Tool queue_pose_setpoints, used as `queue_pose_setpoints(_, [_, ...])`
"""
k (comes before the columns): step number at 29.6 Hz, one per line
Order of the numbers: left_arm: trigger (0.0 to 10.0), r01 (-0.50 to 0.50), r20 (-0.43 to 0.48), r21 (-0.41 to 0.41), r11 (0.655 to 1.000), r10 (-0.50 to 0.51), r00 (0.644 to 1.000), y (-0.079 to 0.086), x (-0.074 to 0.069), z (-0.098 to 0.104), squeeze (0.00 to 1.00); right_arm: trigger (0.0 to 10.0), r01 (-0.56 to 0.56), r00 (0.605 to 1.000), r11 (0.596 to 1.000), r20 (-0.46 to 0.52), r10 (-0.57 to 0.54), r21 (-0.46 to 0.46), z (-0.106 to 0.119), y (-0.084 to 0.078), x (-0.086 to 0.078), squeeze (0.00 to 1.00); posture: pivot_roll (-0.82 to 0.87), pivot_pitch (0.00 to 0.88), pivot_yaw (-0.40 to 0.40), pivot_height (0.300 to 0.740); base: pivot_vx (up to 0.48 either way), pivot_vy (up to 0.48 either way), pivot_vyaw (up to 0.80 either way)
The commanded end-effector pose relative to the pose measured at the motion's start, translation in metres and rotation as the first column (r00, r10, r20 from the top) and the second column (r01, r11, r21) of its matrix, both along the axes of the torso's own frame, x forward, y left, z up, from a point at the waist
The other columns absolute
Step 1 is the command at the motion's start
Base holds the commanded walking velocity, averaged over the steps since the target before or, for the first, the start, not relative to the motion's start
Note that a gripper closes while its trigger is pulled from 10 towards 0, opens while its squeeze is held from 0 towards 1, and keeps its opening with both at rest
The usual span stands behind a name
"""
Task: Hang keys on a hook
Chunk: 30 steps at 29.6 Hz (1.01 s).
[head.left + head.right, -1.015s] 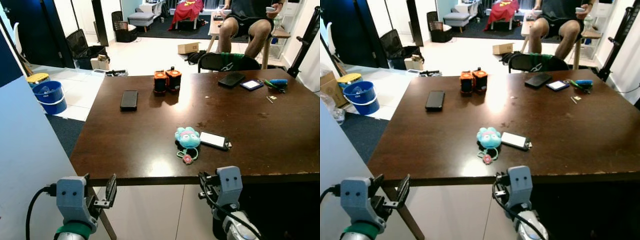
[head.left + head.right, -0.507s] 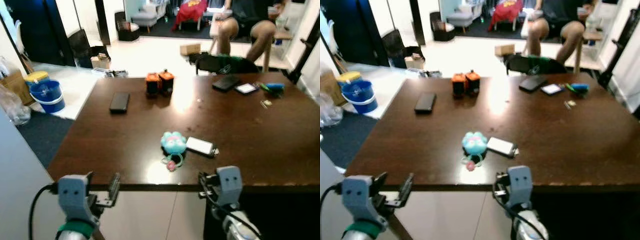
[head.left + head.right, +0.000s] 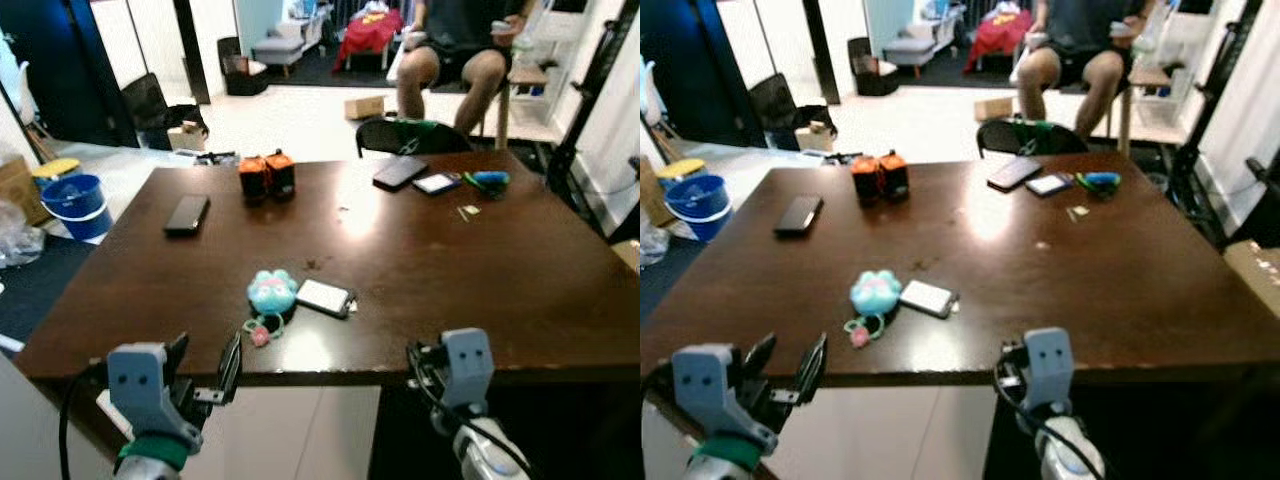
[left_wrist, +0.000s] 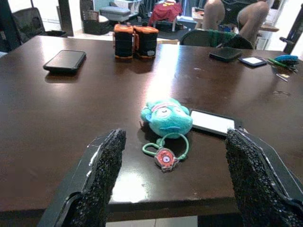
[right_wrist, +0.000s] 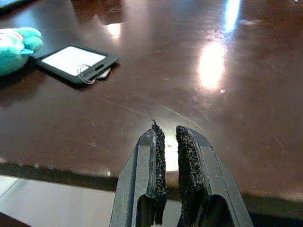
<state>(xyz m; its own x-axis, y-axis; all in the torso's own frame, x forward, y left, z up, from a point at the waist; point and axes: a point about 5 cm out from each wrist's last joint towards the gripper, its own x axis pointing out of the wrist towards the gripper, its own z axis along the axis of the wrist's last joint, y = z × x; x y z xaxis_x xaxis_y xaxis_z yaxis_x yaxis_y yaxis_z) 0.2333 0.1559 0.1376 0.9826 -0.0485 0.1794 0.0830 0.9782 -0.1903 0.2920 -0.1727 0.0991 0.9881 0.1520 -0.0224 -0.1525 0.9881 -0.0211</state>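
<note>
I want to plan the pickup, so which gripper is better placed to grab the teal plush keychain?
Left, probably. The left gripper is open and frames the teal plush keychain; the right gripper is shut and points past it.

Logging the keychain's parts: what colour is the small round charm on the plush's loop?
Red-pink, with a darker centre; the charm shows best in the left wrist view.

Two grey, box-shaped wrist housings, each marked by two dark dots, trail black cables; the left gripper carries long black fingers with coarse, gritty pads
</note>
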Motion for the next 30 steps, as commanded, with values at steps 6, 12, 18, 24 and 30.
queue_pose_setpoints(6, [10.0, -0.028, -0.025, 0.021, 0.999, 0.028, 0.999, 0.009, -0.003, -0.005, 0.0, 10.0, -0.019, 0.999, 0.999, -0.029, 0.02, 0.028, -0.006, 0.009, -0.001, 0.0, -0.19, 0.049, 0.131, 0.74, 0.0, 0.0, 0.0])
queue_pose_setpoints(12, [10.0, -0.037, -0.044, 0.038, 0.999, 0.039, 0.998, 0.009, -0.004, -0.008, 0.0, 10.0, -0.021, 0.999, 0.999, -0.032, 0.022, 0.03, -0.006, 0.009, 0.0, 0.0, -0.17, 0.043, 0.112, 0.74, 0.0, 0.0, 0.0])
queue_pose_setpoints(18, [10.0, -0.067, -0.051, 0.076, 0.995, 0.071, 0.996, 0.011, -0.002, -0.008, 0.0, 10.0, -0.031, 0.999, 0.999, -0.04, 0.032, 0.027, -0.007, 0.012, 0.005, 0.0, -0.15, 0.039, 0.057, 0.74, 0.0, 0.0, 0.0])
queue_pose_setpoints(24, [10.0, -0.198, -0.054, 0.091, 0.976, 0.203, 0.978, 0.02, -0.009, -0.011, 0.0, 10.0, -0.154, 0.988, 0.988, -0.021, 0.153, -0.023, 0.002, 0.023, 0.018, 0.0, -0.15, 0.033, -0.006, 0.74, 0.0, 0.0, 0.0])
queue_pose_setpoints(30, [10.0, -0.207, -0.048, 0.12, 0.971, 0.214, 0.976, 0.017, -0.01, -0.012, 0.0, 10.0, -0.136, 0.991, 0.99, 0.005, 0.136, -0.034, 0.012, 0.019, 0.028, 0.0, -0.15, 0.033, -0.009, 0.74, 0.0, 0.0, 0.0])
